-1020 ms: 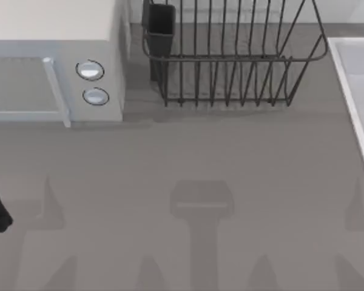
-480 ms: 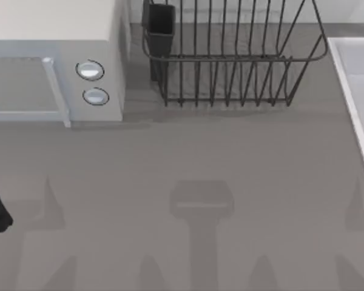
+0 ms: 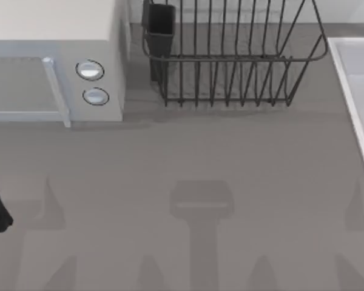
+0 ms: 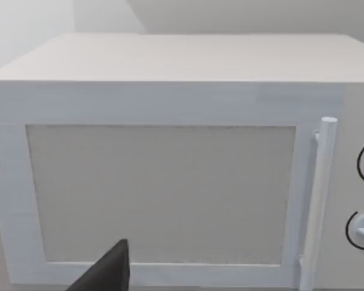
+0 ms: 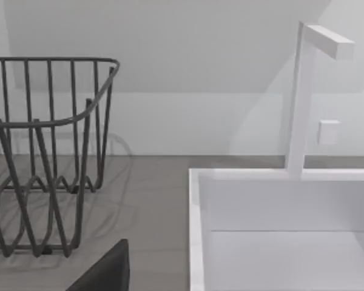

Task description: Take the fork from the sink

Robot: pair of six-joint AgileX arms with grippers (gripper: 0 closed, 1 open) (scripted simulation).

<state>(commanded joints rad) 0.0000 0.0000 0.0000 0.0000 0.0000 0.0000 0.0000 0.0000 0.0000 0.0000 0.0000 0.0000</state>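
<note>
The sink (image 5: pixel 197 242) is seen ahead of the right arm, but no fork is seen; finger state cannot be told

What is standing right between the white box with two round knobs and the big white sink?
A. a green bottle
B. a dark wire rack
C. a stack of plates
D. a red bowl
B. In the top view a dark wire dish rack stands on the grey counter, with the white microwave with two round knobs at its left and the pale rectangular sink at its right.
</note>
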